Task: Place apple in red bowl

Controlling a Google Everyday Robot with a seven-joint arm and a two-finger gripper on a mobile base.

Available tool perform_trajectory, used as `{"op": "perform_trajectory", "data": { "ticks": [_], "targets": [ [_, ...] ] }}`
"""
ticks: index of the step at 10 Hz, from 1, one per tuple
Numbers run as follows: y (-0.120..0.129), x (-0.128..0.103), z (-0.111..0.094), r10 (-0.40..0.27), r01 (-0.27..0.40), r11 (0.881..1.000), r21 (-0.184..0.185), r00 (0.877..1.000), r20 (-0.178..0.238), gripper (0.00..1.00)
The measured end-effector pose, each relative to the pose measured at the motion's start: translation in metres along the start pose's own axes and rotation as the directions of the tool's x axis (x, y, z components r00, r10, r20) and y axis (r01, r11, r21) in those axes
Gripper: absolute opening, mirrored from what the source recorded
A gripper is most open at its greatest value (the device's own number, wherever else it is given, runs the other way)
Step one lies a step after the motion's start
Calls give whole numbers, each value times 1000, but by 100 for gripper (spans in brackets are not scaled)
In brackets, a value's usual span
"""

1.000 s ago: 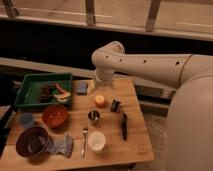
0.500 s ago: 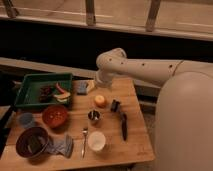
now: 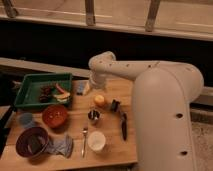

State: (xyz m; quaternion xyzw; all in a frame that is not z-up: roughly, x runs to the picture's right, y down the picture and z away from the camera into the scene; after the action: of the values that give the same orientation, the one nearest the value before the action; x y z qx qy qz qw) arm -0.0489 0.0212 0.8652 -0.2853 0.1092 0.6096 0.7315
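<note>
We see a dim room with warm, orange-brown light. The light comes from above and makes the top of the white arm [image 3: 150, 77] shine. The wall [image 3: 45, 45] behind it is very dark. The gripper [image 3: 94, 86] hangs in shade under the arm's bend, just above the table [image 3: 111, 154].

Apple [image 3: 100, 100]: small, round, orange-yellow, lying free on the wooden table [image 3: 111, 150] near its middle, just near-right of the gripper [image 3: 93, 86] with fingers spread. Red bowl [image 3: 55, 116]: round, shallow, reddish-orange, darker inside, upright, left of apple, apart from it.
</note>
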Motion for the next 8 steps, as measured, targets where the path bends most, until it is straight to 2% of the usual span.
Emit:
{"op": "perform_trajectory", "data": {
  "ticks": [6, 8],
  "targets": [
    [0, 4, 53, 1, 6, 998, 55, 992, -125, 80],
    [-10, 9, 63, 23, -12, 997, 78, 989, -149, 80]
  ]
}}
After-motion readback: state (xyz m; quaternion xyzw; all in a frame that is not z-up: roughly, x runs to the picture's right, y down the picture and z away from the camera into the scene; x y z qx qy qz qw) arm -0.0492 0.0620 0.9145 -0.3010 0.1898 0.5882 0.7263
